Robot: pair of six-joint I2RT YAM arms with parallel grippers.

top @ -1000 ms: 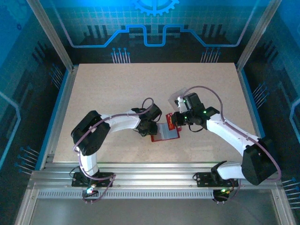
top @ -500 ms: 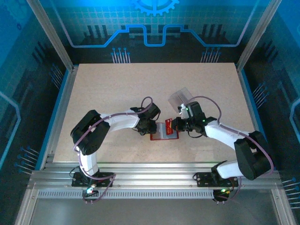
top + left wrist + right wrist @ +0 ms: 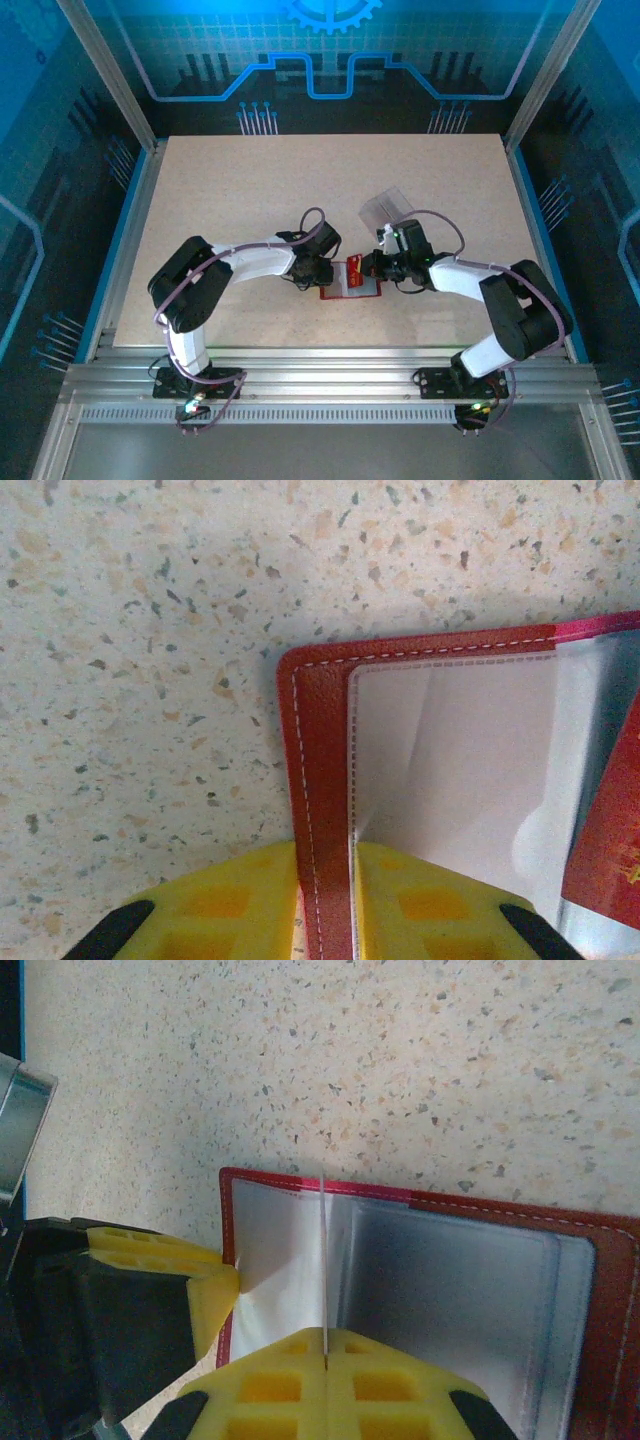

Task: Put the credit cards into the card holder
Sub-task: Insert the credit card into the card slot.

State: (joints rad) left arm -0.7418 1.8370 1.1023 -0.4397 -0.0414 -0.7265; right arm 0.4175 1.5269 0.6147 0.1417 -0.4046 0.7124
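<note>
The card holder (image 3: 352,280) lies open on the table, dark red with greyish clear pockets (image 3: 460,760). My left gripper (image 3: 328,880) is shut on its red left edge (image 3: 320,710) and shows in the top view as the left gripper (image 3: 318,274). My right gripper (image 3: 325,1345) is shut on a thin red credit card (image 3: 324,1250), seen edge-on and standing upright over the open holder (image 3: 600,1290) near its fold. From above, the right gripper (image 3: 372,268) is at the holder's right side. A second see-through credit card (image 3: 388,210) lies on the table just behind the right wrist.
The left gripper's yellow finger (image 3: 205,1290) touches the holder's left edge in the right wrist view. The speckled table (image 3: 250,190) stretches wide behind and to the left. Metal frame posts (image 3: 110,75) and blue walls ring the table.
The right arm has folded in and its gripper has come down to the holder's right side, uncovering the loose card behind it. The holder looks just as wide from above. The left gripper keeps its hold.
</note>
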